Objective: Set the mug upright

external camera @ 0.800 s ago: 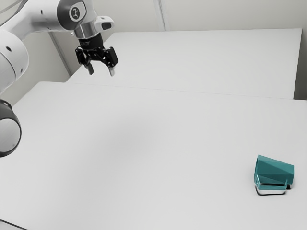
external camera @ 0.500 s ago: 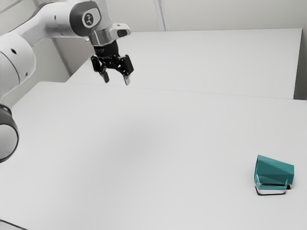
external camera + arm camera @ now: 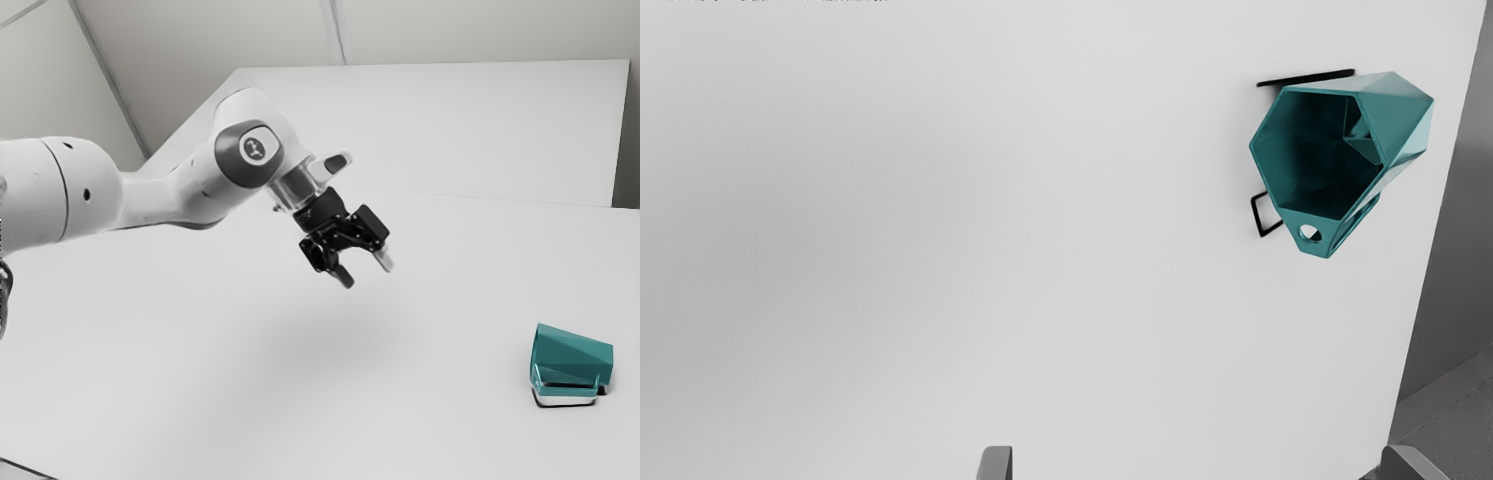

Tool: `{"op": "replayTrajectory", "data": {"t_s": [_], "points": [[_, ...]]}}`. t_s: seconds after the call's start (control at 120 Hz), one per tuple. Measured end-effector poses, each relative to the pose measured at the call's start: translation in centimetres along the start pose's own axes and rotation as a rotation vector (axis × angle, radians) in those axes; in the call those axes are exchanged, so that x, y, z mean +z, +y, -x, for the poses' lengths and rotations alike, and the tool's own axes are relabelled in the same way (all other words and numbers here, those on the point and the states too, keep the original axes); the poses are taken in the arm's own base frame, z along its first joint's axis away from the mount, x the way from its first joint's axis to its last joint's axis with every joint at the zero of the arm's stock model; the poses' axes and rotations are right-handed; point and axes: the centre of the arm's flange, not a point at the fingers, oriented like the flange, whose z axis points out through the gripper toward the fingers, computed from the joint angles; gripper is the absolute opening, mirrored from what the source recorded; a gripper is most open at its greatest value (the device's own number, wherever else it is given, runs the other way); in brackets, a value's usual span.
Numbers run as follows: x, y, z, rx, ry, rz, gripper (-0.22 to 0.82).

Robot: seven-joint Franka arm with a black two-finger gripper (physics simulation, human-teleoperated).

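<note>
Gripper [image 3: 366, 273] nearer now — mug [image 3: 572, 358] sideways

High side view, nearer wrist view, shared mug [image 3: 572, 358]

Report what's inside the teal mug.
Through the open mouth of the mug, I see teal inner walls and some lighter angular facets. I can make out no separate object. Deeper in it is too dark to tell, and the mug itself hides part of its interior.

Lab-like workspace; exact room type indeterminate. The exterior view shows 1 robot arm [image 3: 85, 195] at 9 o'clock, a white table [image 3: 300, 410] at 6 o'clock and a pale wall [image 3: 470, 30] at 12 o'clock.
</note>
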Motion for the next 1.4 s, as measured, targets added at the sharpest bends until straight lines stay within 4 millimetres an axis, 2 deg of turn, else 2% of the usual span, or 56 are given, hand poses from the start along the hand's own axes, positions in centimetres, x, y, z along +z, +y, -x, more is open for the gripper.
{"op": "replayTrajectory", "data": {"t_s": [0.117,0.225,0.533,0.642,0.817,0.967,1.225,1.4], "points": [[4.4,2.2,-0.4,0.034,0.004,0.09,0.6],[7.2,3.5,-0.6,0.069,0.009,0.141,0.6],[14.9,4.9,-0.9,0.181,0.017,0.218,0.6],[16.4,6.3,-1.2,0.249,0.042,0.217,0.6],[18.9,7.1,-1.5,0.291,0.063,0.24,0.6],[19.9,7.5,-1.6,0.301,0.086,0.28,0.6],[22.4,9.7,-2.3,0.342,0.107,0.339,0.6],[23.4,10.8,-3.0,0.384,0.124,0.348,0.6]]}}
